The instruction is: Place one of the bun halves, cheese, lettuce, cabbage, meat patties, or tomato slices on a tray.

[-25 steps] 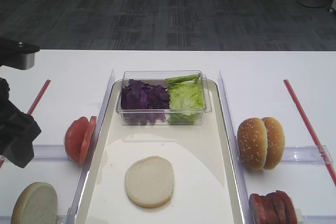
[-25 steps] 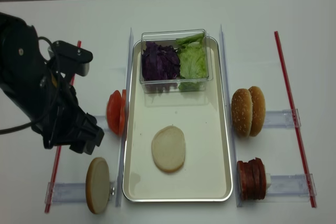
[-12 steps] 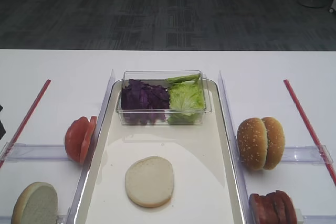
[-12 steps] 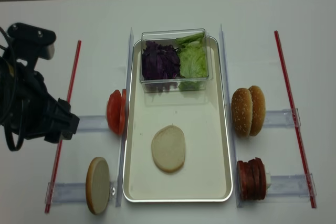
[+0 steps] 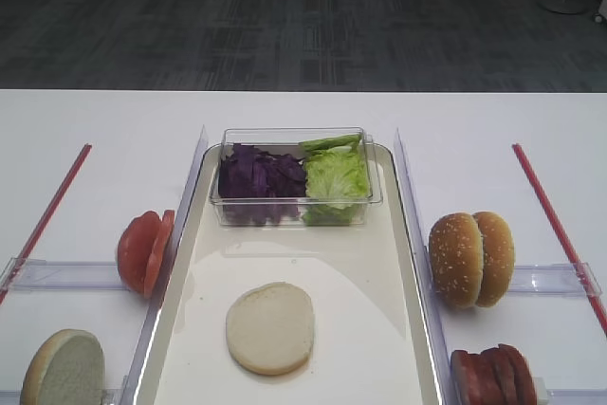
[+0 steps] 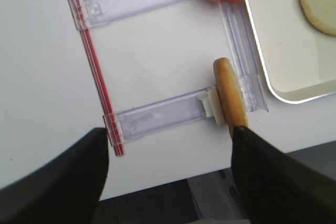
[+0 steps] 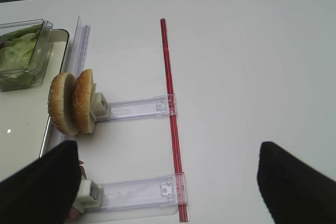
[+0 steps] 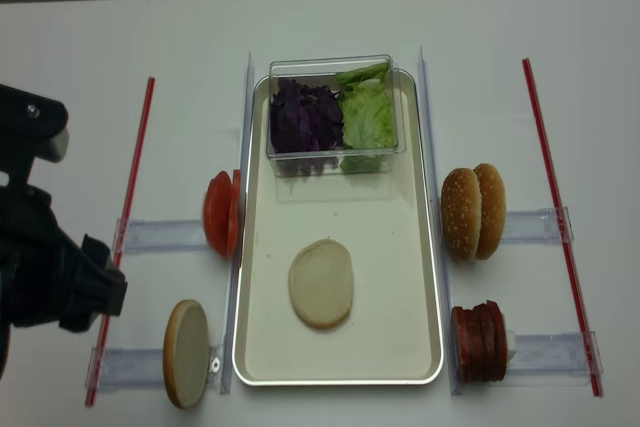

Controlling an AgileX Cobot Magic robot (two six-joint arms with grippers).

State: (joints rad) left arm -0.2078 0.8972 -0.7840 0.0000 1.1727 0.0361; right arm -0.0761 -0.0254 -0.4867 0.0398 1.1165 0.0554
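Left tool (image 6: 168, 182) hangs with jaws apart and empty, left of the tray (image 8: 425, 277); the upright bun half (image 8: 187, 352) stands nearest it, against the tray's left rim, disc edge-on. One pale bun half (image 8: 321, 283) lies flat mid-tray, bare tray all around. Right tool (image 7: 168, 182), jaws parted, hovers right of the tray, beyond the sesame buns (image 8: 474, 212).

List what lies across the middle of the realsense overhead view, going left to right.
Left arm's pincer → left red strip → tomato slices → tray with a pale bun half on it → sesame buns → right red strip.
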